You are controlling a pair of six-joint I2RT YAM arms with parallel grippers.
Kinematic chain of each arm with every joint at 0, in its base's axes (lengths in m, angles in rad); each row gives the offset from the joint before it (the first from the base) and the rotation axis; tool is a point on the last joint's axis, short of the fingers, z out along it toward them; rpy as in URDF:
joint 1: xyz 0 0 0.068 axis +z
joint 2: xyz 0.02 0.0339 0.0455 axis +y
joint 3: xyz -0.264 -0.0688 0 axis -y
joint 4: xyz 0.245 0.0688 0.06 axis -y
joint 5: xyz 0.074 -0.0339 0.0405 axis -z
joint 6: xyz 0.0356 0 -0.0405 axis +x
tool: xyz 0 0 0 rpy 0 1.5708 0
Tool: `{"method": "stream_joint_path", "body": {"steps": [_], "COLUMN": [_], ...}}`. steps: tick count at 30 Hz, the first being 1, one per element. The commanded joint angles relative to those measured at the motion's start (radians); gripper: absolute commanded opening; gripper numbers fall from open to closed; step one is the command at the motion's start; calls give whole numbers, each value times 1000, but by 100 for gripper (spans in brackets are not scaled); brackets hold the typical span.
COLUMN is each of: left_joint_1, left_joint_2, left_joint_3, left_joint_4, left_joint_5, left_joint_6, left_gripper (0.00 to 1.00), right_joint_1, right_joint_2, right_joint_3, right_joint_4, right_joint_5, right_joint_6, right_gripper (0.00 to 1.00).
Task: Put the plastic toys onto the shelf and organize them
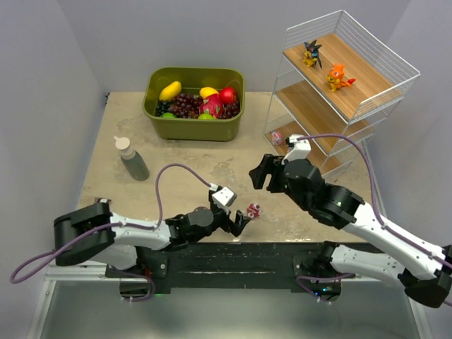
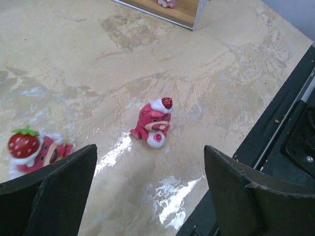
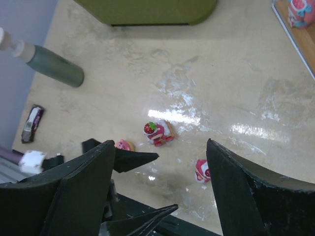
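- Top view: the dark toy point(image 1: 311, 53) and the orange toy point(image 1: 337, 76) stand on the top tier of the shelf point(image 1: 367, 88), and a third toy point(image 1: 277, 137) sits on the bottom tier. My left fingers point(image 1: 241, 221) are spread low over the surface point(image 1: 212, 152), just beside a pink toy point(image 1: 253, 210). My right fingers point(image 1: 260, 173) hang spread and empty between that toy and the shelf. I judge the step in hand to be picking up the next loose toy with the left. Other loose toys are hidden under my left arm here.
- Left wrist: the pink toy point(image 2: 153, 123) sits upright ahead, between my spread fingers point(image 2: 54, 191), not yet touched. Next I must ease forward and down until the tips flank it, then close gently, since it looks small and rounded. A strawberry toy point(image 2: 29, 147) is partly behind one finger. Only a corner of the shelf point(image 2: 184, 14) shows.
- Right wrist: my fingers point(image 3: 256, 196) are spread and hold nothing. Three small toys point(image 3: 158, 132) point(image 3: 123, 145) point(image 3: 202, 170) lie on the surface, but they are too small for me to match to the left view. The bin point(image 3: 147, 12) and bottle point(image 3: 49, 61) are cut off. I cannot identify a dark packet point(image 3: 32, 123).
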Motion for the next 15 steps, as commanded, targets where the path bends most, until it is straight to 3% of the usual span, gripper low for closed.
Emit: {"method": "stream_joint_path", "body": {"steps": [1, 7, 15], "left_joint_1": [-7, -7, -7], "left_joint_2": [113, 275, 379], "left_joint_3": [60, 130, 192], "left_joint_4": [209, 263, 257], "left_joint_5": [-20, -27, -87], "left_joint_6": [45, 43, 38], "left_gripper": [93, 93, 88], "right_joint_1": [2, 2, 2], "right_joint_2": [-55, -92, -115], "right_joint_3": [56, 84, 104], "right_joint_4": [-33, -30, -60], "right_joint_5": [-49, -115, -111], "right_joint_6": [-91, -123, -146], "right_gripper": [78, 78, 78]}}
